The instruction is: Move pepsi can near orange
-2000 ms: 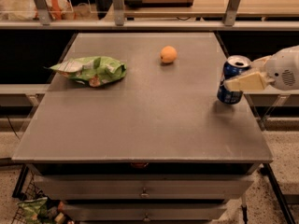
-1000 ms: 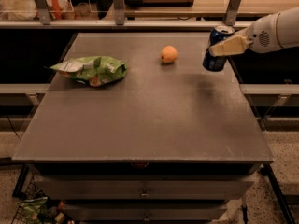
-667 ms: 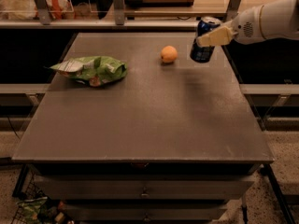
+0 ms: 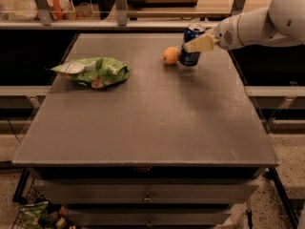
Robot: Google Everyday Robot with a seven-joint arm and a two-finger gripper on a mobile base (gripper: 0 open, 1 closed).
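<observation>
One grey bench (image 4: 143, 128) fills most of the room in front of me, with two closed drawers (image 4: 143, 193) under its top. One pale robot arm (image 4: 267, 23) reaches in from the right over the far edge. On the bench lie two things, with a third held above it, one of each. The biggest is a green snack bag (image 4: 93, 71), lying flat toward the far left, well apart from the others. Next is the pepsi can (image 4: 189, 58), upright near the far right corner. The hand (image 4: 193, 46) is pinching it around its middle, with one cream finger (image 4: 200, 43) crossing the front of the can. The can's base is clear of the bench. The smallest is the orange (image 4: 171, 55), just beside the can on its left, close enough that they look nearly touching. Down on the floor at the near left, one wire basket (image 4: 21, 199) holds a green packet (image 4: 34, 213) and some small bits I cannot make out.
</observation>
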